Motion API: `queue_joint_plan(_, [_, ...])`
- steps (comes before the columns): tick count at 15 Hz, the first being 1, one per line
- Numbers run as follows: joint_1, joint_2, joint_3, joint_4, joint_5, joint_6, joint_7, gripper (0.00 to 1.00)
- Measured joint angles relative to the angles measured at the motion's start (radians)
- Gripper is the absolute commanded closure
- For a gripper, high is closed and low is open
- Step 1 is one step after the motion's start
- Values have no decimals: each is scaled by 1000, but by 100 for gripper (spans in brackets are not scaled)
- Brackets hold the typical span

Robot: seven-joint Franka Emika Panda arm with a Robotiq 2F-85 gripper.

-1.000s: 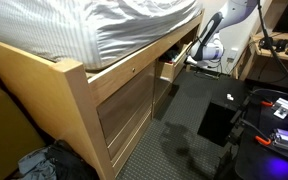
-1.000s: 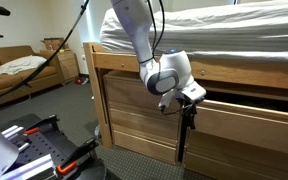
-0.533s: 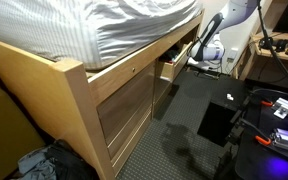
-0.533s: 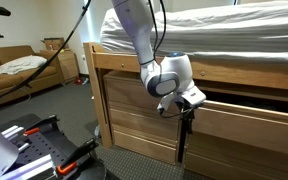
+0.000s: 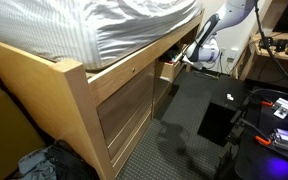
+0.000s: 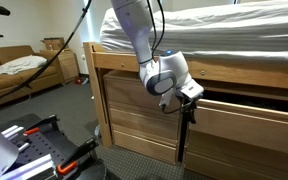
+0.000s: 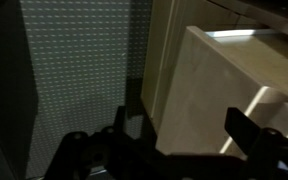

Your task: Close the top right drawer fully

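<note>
Here the gripper point(image 7: 174, 128) is held wide open and empty, the part-open top right drawer point(image 7: 234, 85) faced at three o'clock, presumably so its front can be pushed.

The top right drawer point(image 5: 171, 70), shallow and of pale wood, has a plain flat front. It juts partly open from the bed frame point(image 5: 79, 90).

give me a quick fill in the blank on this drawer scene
1. The top right drawer sticks partly ____ of the bed frame.
2. The gripper has its jaws wide ____.
3. The bedding on the frame has a ____ pattern.
Missing words: out; open; striped.
</note>
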Motion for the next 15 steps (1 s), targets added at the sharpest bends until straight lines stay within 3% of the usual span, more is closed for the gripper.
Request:
queue_joint_plan(4, [-48,47,114,98,-31,131,-41,0])
queue_joint_plan(9, [-113,119,225,250,-92,134,-74,0])
queue_joint_plan(15, [-113,127,231,255,-76,115,-79,0])
